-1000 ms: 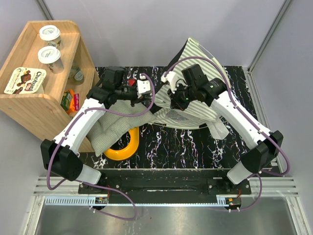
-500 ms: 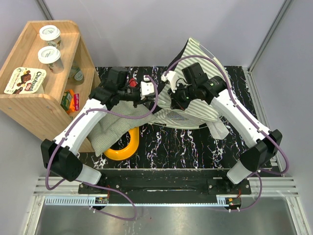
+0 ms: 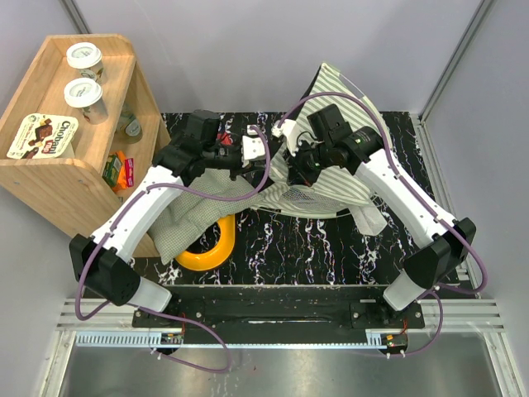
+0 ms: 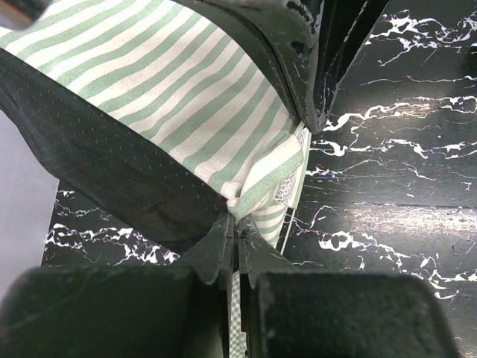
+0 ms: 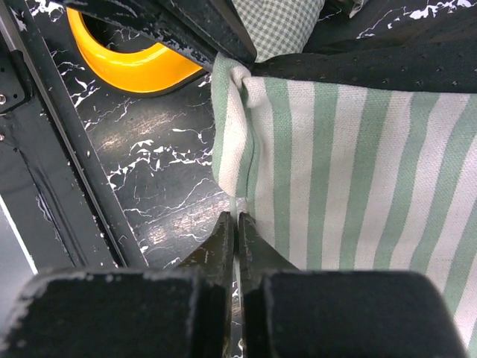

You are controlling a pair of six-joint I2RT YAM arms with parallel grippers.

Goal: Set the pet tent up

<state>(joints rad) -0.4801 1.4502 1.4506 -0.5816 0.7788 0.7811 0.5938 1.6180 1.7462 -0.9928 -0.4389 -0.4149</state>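
Note:
The pet tent, green-and-white striped with a black dotted underside, lies crumpled at the table's back right, and one panel rises against the wall. My left gripper is shut on a bunched striped corner of the pet tent, as the left wrist view shows at the left gripper. My right gripper is close beside it. In the right wrist view the right gripper is shut on a thin white pole at the striped hem of the pet tent.
A small-checked cushion lies under the left arm, half over a yellow ring. A wooden shelf with cups and packets stands at the left. In the right wrist view the yellow ring and the cushion lie beyond the tent's edge.
My left gripper has moved right with its fabric corner, closing in on the right gripper. The right gripper has barely moved. Both stay shut.

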